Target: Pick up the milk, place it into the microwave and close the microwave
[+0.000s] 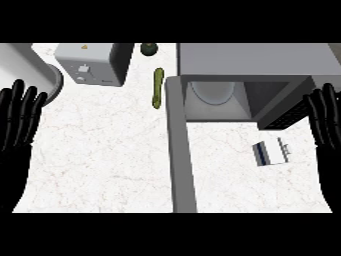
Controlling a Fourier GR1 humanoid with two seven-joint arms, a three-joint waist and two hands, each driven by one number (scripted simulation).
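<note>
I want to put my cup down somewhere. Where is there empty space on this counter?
The biggest bare patch lies between the left robot hand and the open microwave door, below the toaster and cucumber. A smaller patch surrounds the milk, between the door and the right robot hand. It is crowded along the back.

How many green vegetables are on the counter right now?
2: a long cucumber left of the microwave, and a dark green one behind it at the back edge. None seem hidden.

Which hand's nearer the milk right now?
Right. The right hand rests open just to the right of the milk; the left hand rests open at the far left edge, beyond the open microwave door.
</note>
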